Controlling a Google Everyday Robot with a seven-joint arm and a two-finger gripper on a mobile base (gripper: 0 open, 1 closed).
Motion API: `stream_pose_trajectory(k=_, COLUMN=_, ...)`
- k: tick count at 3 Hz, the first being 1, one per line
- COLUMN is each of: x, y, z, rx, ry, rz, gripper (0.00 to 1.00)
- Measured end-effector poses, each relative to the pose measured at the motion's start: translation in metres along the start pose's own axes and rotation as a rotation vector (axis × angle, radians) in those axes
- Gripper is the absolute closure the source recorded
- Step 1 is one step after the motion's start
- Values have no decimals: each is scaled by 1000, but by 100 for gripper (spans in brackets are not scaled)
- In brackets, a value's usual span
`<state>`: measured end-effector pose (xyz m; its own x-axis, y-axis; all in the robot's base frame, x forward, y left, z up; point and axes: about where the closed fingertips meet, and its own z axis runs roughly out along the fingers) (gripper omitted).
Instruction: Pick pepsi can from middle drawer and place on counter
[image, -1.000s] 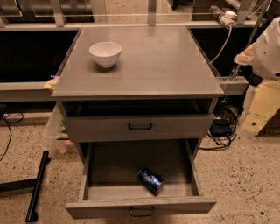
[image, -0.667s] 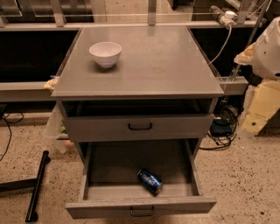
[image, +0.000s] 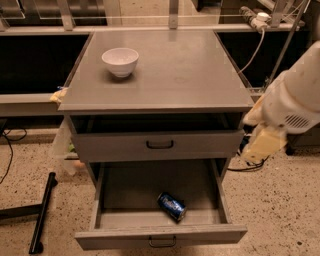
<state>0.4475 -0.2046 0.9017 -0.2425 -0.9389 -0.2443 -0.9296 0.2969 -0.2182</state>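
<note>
Dark-blue pepsi can (image: 172, 206) lies on its side in the pulled-out middle drawer (image: 160, 235) at 6 o'clock. White arm (image: 295, 97) slants down at 3 o'clock, cream gripper (image: 263, 144) hanging beside the counter (image: 200, 75); whether it is spread or closed cannot be told.

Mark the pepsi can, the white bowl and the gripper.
pepsi can (image: 171, 206): camera view, its blue side.
white bowl (image: 120, 61): camera view, its outer wall.
gripper (image: 262, 145): camera view, its cream body, right of the upper drawer (image: 200, 145).
</note>
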Motion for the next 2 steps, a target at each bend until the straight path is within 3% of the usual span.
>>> stream_pose_trajectory(k=1, x=4, y=7, z=95, rx=-47, ry=-6, rz=44, gripper=64)
stream_pose_trajectory(k=2, x=-3, y=-6, z=107, rx=1, ry=-41, rz=50, gripper=87)
